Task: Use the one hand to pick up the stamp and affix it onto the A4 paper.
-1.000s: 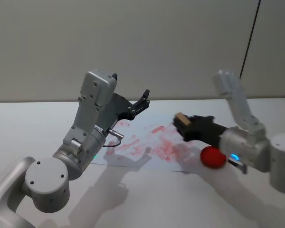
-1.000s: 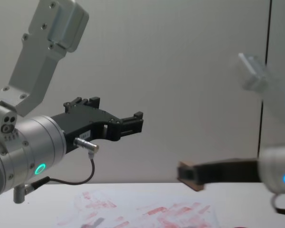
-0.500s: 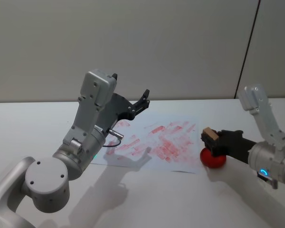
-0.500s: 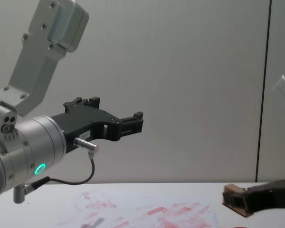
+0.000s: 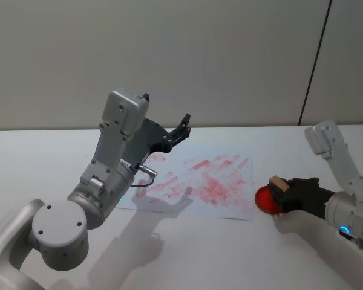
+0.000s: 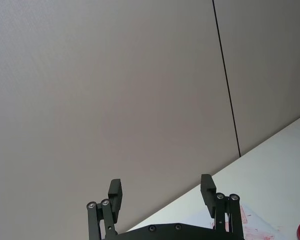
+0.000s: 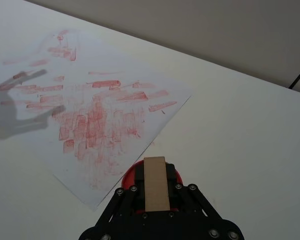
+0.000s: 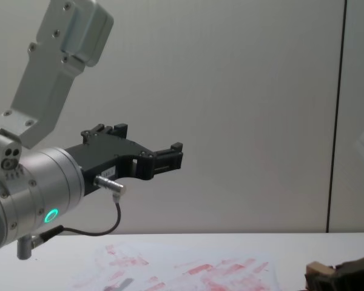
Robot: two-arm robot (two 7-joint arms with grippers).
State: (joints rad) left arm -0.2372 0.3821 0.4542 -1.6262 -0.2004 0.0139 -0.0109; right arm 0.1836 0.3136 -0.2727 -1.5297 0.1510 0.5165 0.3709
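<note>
The stamp (image 5: 277, 182), a small light-brown wooden block, is held in my right gripper (image 5: 282, 191), which is shut on it. It hangs just above a round red ink pad (image 5: 265, 200) at the right of the A4 paper (image 5: 199, 180), a white sheet covered in red prints. In the right wrist view the stamp (image 7: 155, 184) sits between the black fingers with the ink pad (image 7: 131, 174) under it and the A4 paper (image 7: 90, 115) beyond. The chest view has the stamp (image 8: 316, 280) low at the right. My left gripper (image 5: 180, 128) is raised above the paper's left part, open and holding nothing.
The white table (image 5: 187, 254) spreads all around the paper, with a grey wall behind. The raised left arm (image 5: 118, 151) casts a shadow on the paper's left half. In the left wrist view the left gripper (image 6: 161, 192) faces the wall.
My right gripper has carried the stamp off the paper, to the right and downward, so that it is now over the red ink pad. The left arm has not moved.
</note>
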